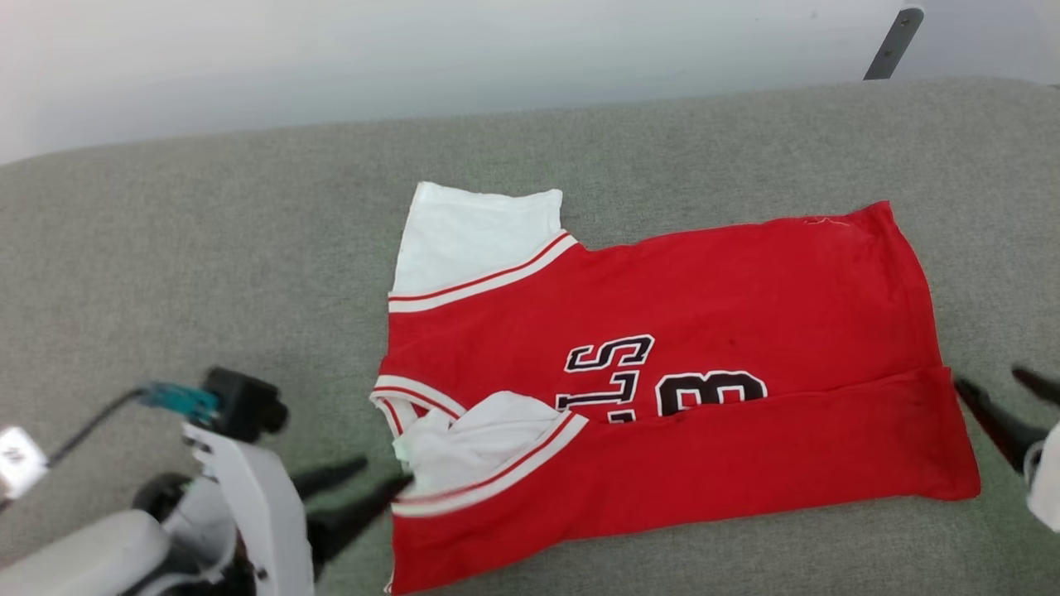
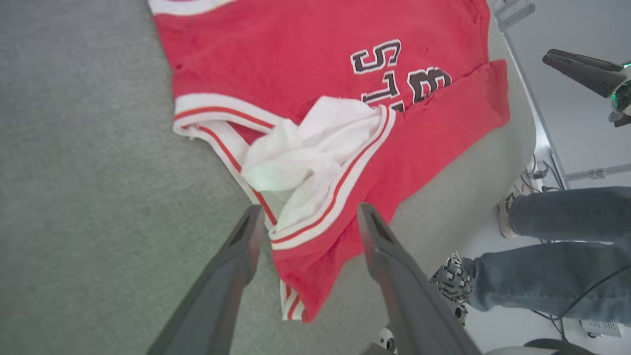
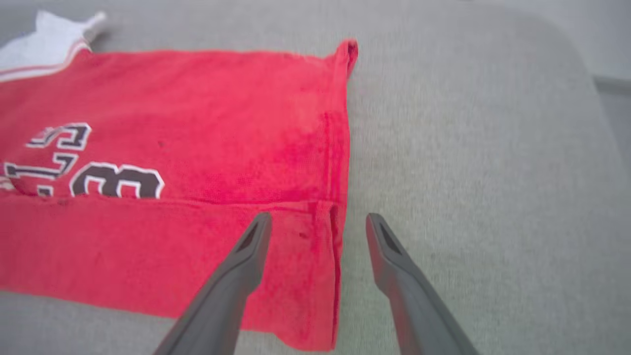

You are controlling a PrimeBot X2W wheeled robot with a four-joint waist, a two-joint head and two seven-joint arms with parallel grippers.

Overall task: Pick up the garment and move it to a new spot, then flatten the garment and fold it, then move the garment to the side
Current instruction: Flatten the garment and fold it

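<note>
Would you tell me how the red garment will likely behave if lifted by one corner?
Probably floppy: the garment lies limp, its near edge folded over and one sleeve bunched. Likely light, thin cloth; the fold would probably fall open.

Light: bright, even, diffuse.
Head view: wall at 12 o'clock washed pale. Left forearm at 8 o'clock smeared by motion blur, with a faint soft shadow beside it. Garment sharp at centre.
Right wrist view: soft throughout; lettering at 9 o'clock fuzzy.
Left wrist view: greenish cast on padded surface at 8 o'clock. Straight lines bend at 3 o'clock.
</note>
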